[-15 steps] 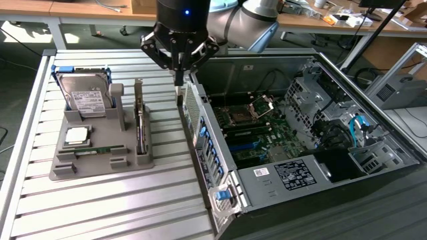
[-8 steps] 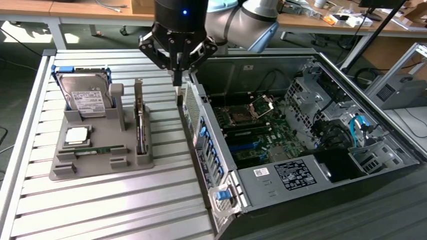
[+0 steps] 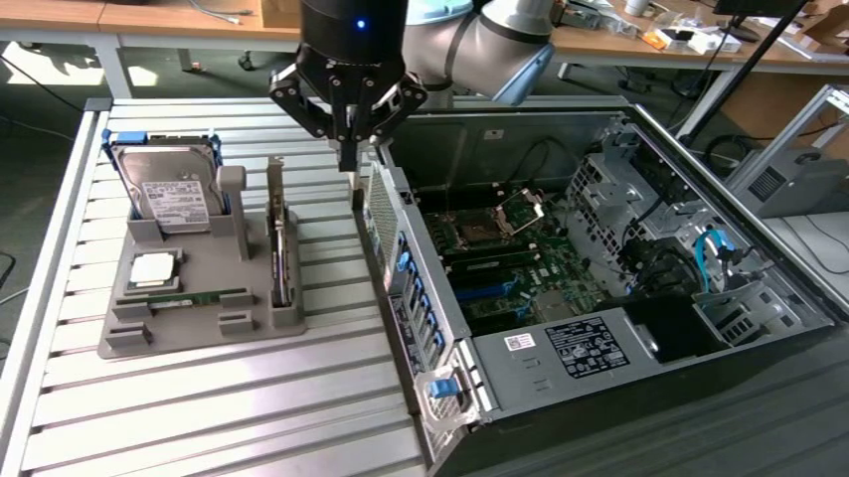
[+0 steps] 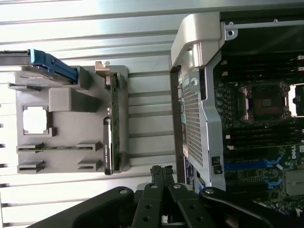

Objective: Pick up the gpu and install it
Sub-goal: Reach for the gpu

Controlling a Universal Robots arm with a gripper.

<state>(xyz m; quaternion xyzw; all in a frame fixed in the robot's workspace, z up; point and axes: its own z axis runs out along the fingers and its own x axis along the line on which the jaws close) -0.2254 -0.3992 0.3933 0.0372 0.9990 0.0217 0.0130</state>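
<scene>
The gpu [image 3: 278, 243] stands on its edge in a slot of the grey holder [image 3: 199, 328], its metal bracket end toward the back. In the wrist view the gpu [image 4: 112, 128] is a thin dark strip along the holder's side nearest the case. My gripper [image 3: 352, 159] hangs above the gap between the holder and the open computer case [image 3: 438, 328], a little to the exterior view's right of the gpu and higher than it. Its fingertips [image 4: 161, 171] are pressed together, shut on nothing.
The holder [image 4: 71, 114] also carries a silver hard drive [image 3: 166, 189], a square chip [image 3: 153, 268] and a green memory stick [image 3: 199, 296]. The case lies open with its motherboard [image 3: 518, 258] facing up. Its perforated rear wall [image 4: 192, 118] stands close beside the gripper.
</scene>
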